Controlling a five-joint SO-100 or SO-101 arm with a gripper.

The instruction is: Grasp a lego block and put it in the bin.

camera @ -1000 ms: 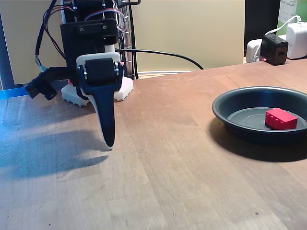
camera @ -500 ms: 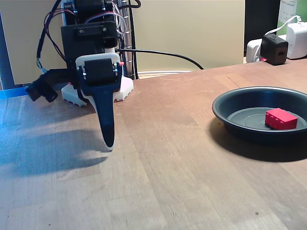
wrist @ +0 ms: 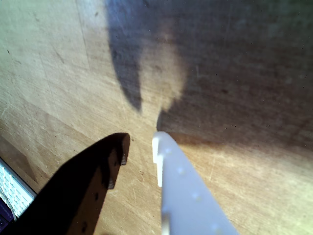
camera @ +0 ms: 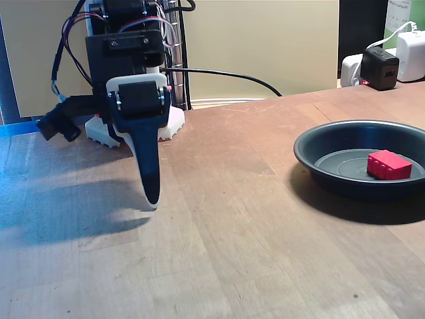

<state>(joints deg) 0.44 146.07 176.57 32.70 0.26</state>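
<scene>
On the right of the fixed view, lego block [camera: 388,165] lying on its side inside the bin [camera: 312,149], on its right half, well apart from the arm. At left, gripper [camera: 151,198] pointing down just over the wooden table [camera: 252,232], holding nothing; wrist view: fingertips [wrist: 157,147] slightly parted. Behind the bin, black charger cube [camera: 379,68] beside white plugs; writing illegible.

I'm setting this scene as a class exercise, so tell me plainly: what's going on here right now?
A single robot arm stands at the back left of a wooden table in the fixed view. Its claw points down close to the bare wood, with a small gap between its fingertips and nothing between them in the wrist view. The red lego block already lies inside the dark round bin off to the right, well apart from the claw.
</scene>
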